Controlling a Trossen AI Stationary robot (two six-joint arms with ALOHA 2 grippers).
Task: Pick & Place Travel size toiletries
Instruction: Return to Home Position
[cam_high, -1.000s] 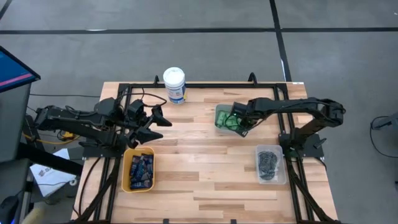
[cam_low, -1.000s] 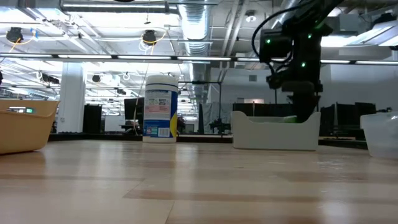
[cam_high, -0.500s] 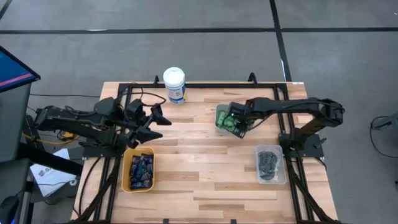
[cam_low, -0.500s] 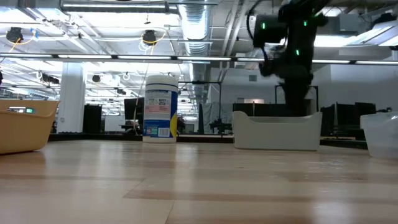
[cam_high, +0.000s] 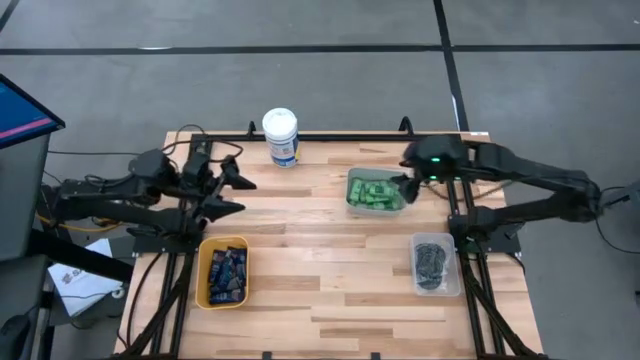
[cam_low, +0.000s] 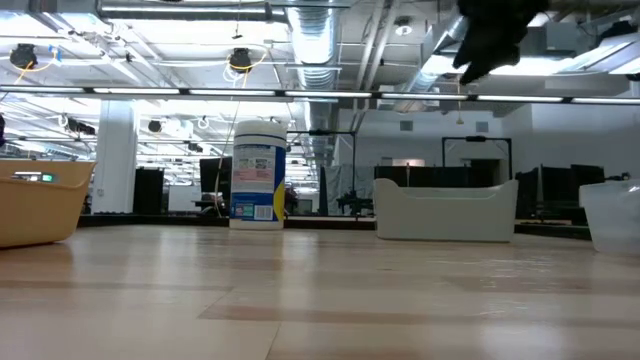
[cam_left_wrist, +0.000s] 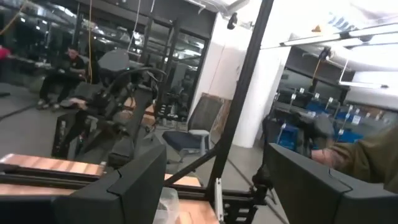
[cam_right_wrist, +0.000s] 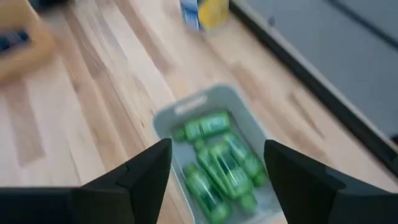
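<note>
Several green bottles (cam_high: 375, 192) lie in a pale tray (cam_high: 350, 200) right of the table's middle; the right wrist view shows these bottles (cam_right_wrist: 217, 165) from above. Dark navy tubes (cam_high: 227, 272) fill a yellow bin (cam_high: 204, 275) at the near left. Dark tins (cam_high: 433, 262) sit in a clear bin (cam_high: 452, 270) at the near right. My right gripper (cam_right_wrist: 217, 180) stands open, high above the tray's right end (cam_high: 405, 185), with nothing between its fingers. My left gripper (cam_high: 236, 194) is open and empty over the table's left part, above the yellow bin's far side.
A tall white canister (cam_high: 281, 136) with a blue label stands at the far edge, left of centre. A black frame (cam_high: 330, 137) runs along the table's far edge and down both sides. A person's sleeve (cam_left_wrist: 367, 155) shows in the room beyond. Bare wood lies between the bins.
My right gripper has risen out of the pale tray, tipping less steeply down; the green bottles stay in the tray. My left gripper has pulled back a little toward the table's left edge.
</note>
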